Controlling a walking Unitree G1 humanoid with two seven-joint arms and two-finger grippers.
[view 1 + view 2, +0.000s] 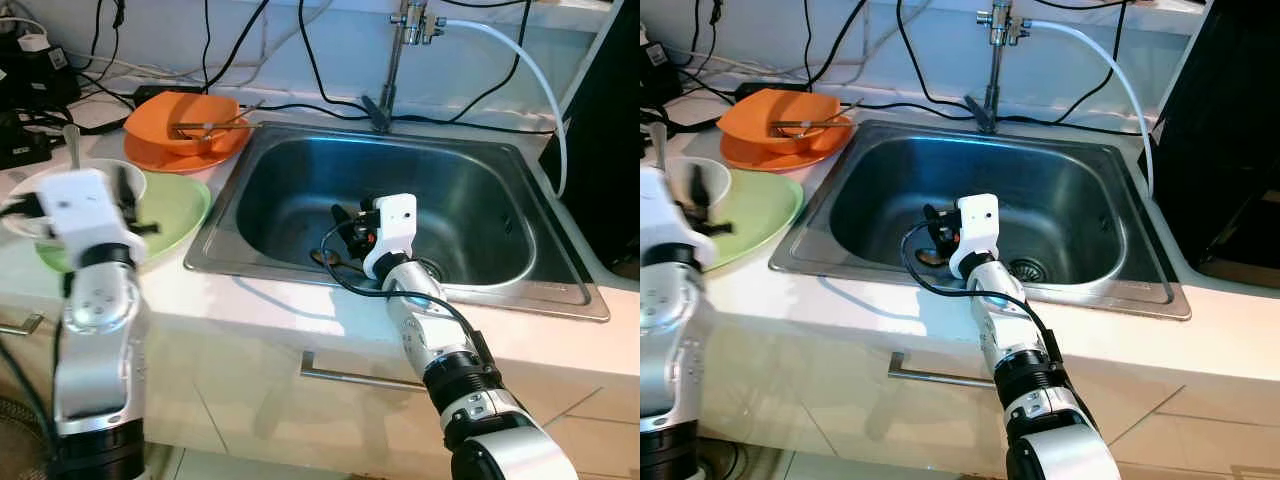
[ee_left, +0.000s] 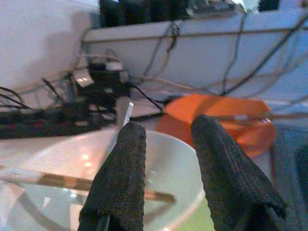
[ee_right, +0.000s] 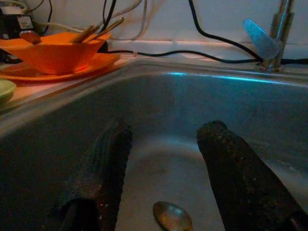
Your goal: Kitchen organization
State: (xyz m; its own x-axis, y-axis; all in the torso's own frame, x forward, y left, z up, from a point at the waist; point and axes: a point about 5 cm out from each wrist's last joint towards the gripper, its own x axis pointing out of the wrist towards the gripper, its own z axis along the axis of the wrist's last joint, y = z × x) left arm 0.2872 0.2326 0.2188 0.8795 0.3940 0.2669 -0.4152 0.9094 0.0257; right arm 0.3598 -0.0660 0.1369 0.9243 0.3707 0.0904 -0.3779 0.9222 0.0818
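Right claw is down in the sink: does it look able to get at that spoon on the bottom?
Probably yes. The right claw is open over the spoon, with nothing between them in the sink.

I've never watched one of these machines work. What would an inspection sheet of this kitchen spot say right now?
Surface: pale counter around a steel sink.
Job's things: spoon on the sink floor; white bowl holding chopsticks on a green plate; orange bowl with chopsticks on an orange plate.
Clutter: power strips and adapters in the back left corner of the counter.
Grippers: right tool open, down in the sink over the spoon; left tool open, above the white bowl.
Cables: black cables along the wall; white hose from the faucet.
Surroundings: drawer handle below the counter.
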